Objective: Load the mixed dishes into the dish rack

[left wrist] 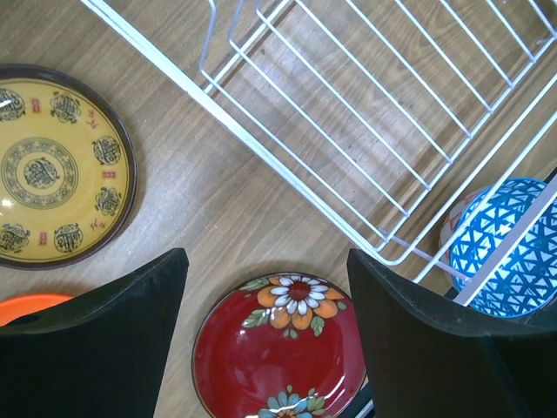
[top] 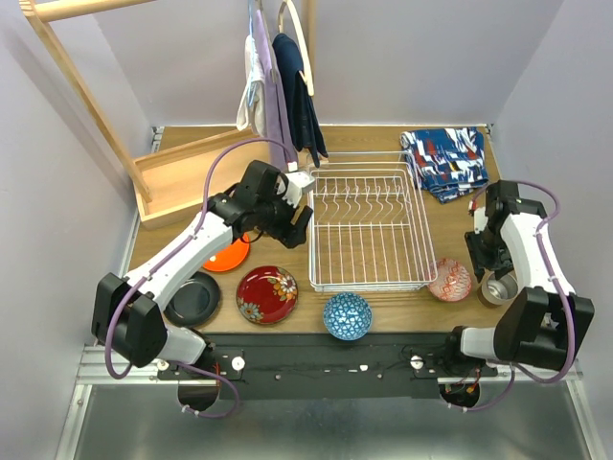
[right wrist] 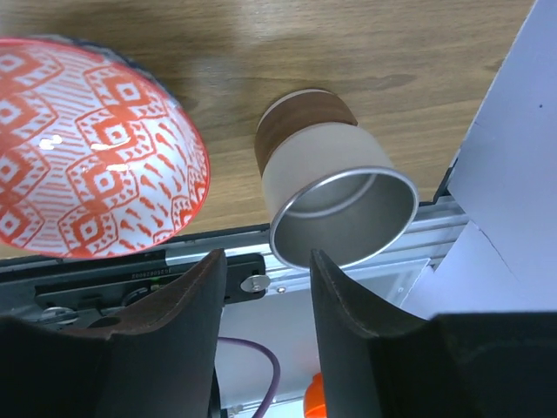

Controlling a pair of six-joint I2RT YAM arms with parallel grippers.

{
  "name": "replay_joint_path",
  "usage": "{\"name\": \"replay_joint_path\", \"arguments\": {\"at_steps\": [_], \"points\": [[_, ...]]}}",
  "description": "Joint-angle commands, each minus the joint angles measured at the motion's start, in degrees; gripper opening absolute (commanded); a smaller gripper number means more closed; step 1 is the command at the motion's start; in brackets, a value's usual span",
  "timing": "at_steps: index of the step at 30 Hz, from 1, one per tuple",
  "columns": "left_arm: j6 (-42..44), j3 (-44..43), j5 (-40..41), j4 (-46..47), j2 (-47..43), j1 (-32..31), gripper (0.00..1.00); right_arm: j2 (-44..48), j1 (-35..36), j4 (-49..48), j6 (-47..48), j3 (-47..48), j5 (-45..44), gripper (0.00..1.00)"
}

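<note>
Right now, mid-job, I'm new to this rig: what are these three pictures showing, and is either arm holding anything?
Two white robot arms, left and right, sit at the table's near edge, each ending in a two-finger pincer. The wide picture looks down from above; the other two come from wrist cameras. The left pincer is open above the red plate, beside the wire rack, which holds no dishes. The right pincer is open by the cup and pink bowl. Also on the table: a blue bowl, black plate, orange plate, yellow plate and a cloth. Neither holds anything.
</note>
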State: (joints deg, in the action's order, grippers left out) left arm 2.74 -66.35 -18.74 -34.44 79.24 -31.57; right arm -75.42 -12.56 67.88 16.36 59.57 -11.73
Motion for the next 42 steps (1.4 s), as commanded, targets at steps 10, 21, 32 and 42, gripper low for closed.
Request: {"name": "replay_joint_path", "arguments": {"at_steps": [10,21,32,42], "points": [[-0.72,-12.3,-2.35,-6.25,6.0,-0.68,0.83,-6.85,-2.38,-3.19,-1.24,-0.6,-1.11,0.41],[-1.6,-20.57,-0.25,-7.66,12.78,-2.53,0.83,-7.11,-3.53,-2.22,-1.59,-4.9,3.46,0.15],[-2.56,-22.25,-4.78,-5.74,12.44,-4.02,0.88,-5.97,-3.7,1.38,-0.37,12.74,2.5,0.0],[-24.07,-9.68,-25.45,27.2,9.7,-4.02,0.99,-9.49,-3.62,-1.86,-1.85,36.14,29.42,0.01]]}}
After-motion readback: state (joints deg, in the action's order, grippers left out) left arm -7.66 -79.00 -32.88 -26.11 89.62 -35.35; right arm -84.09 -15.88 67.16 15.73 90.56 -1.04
